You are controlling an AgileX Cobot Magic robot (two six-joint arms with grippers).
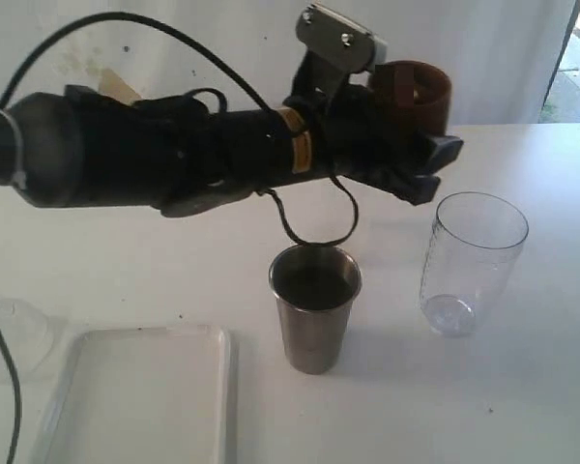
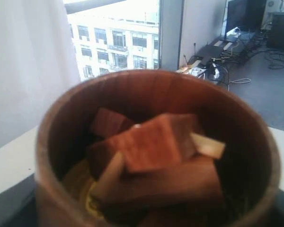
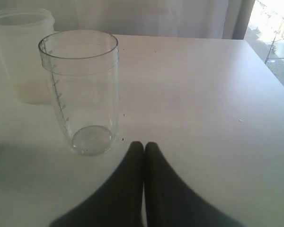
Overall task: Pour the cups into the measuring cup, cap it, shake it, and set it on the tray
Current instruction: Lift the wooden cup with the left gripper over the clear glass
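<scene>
My left gripper [image 1: 418, 145] is shut on the brown wooden cup [image 1: 413, 97], holding it in the air above and to the left of the clear measuring cup [image 1: 472, 261]. The left wrist view looks straight into the wooden cup [image 2: 156, 146], which is filled with reddish-brown wooden pieces [image 2: 151, 146]. The measuring cup [image 3: 81, 90] stands upright and empty on the table. The steel tumbler [image 1: 314, 307] stands upright near the middle front. The white tray [image 1: 140, 396] lies at the front left. My right gripper [image 3: 144, 144] is shut, empty, well above the table.
A frosted translucent beaker [image 3: 20, 52] stands behind the measuring cup in the right wrist view. A clear domed lid [image 1: 10, 333] lies at the left edge beside the tray. A black cable loops down from the left arm above the steel tumbler.
</scene>
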